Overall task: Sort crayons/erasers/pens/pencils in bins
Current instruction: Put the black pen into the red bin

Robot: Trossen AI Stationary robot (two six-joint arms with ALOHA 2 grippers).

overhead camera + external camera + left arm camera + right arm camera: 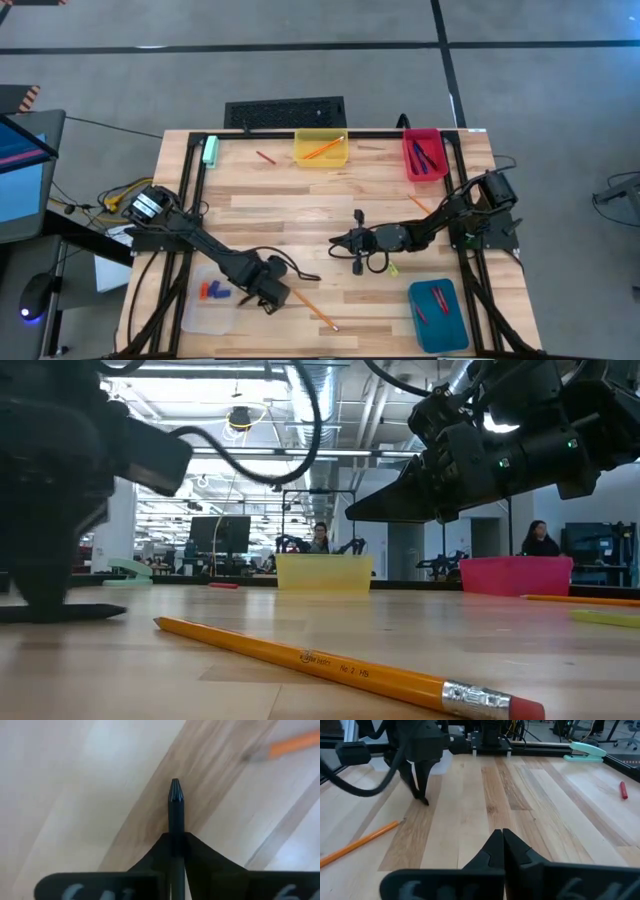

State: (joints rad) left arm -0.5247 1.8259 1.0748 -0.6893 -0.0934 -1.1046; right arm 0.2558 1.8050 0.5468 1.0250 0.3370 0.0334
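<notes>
Your left gripper point(175, 845) sits at the table's point(300, 210) seven o'clock, fingers pinched on a black pen point(175, 802); a pencil point(312, 308) lies just beside. Your right gripper point(503, 842) hangs near centre, fingers together, empty.

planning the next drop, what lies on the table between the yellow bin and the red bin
Only bare wood: in the high view nothing lies between the yellow plastic bin holding orange pencils and the red plastic bin holding dark pens.

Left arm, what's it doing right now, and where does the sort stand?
The left gripper is shut on a black pen near the table's front, beside a loose pencil. The right gripper hangs shut and empty at mid-table. The clear bin holds erasers, the red bin pens.
</notes>
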